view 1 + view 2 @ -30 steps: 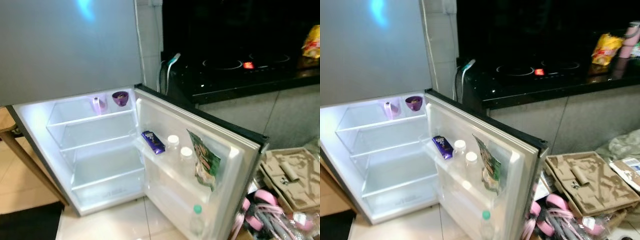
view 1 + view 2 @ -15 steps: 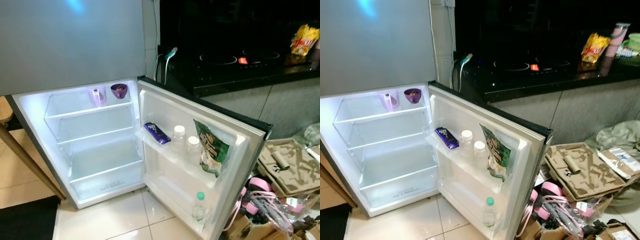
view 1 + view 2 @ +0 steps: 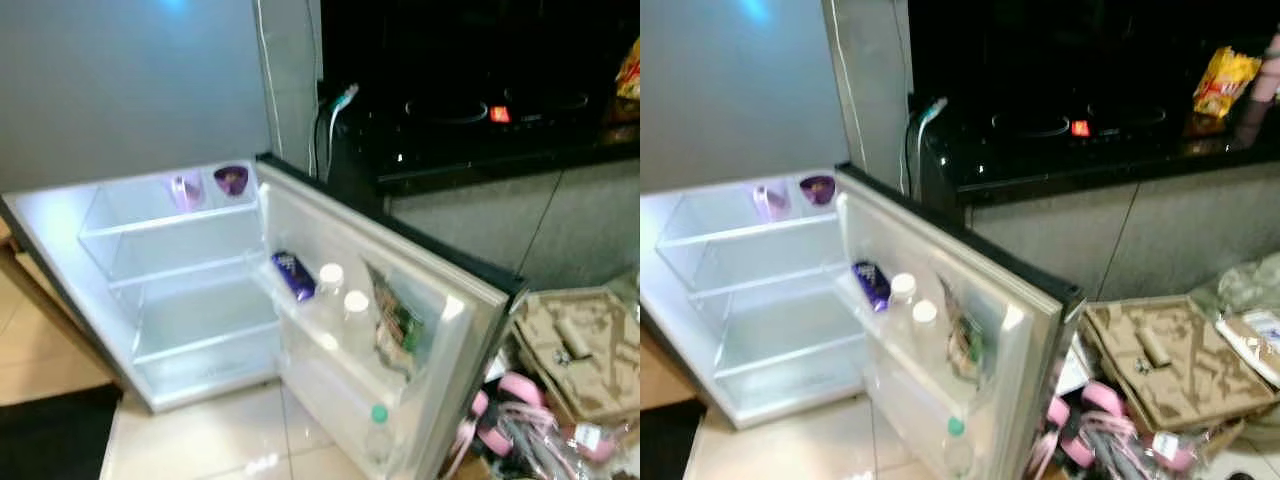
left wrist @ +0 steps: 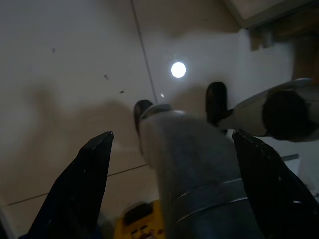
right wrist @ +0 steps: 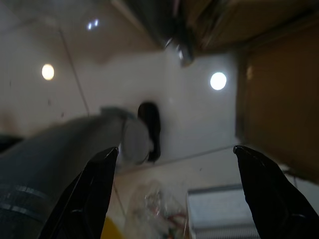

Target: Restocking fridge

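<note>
Fridge (image 3: 190,300) sits open ahead of us, door (image 3: 400,330) swung right; left claw (image 4: 169,164) and right claw (image 5: 172,179) hang down, both spread wide, empty, aimed at floor (image 4: 75,74).

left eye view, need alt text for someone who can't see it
A small fridge stands open and lit, its shelves bare apart from a purple bowl and a pink cup on the top one. The door holds a chocolate bar, two white-capped jars, a snack bag and a green-capped bottle.

view shift: camera moved, now blurred | fridge (image 3: 150,290) contents: no visible change
</note>
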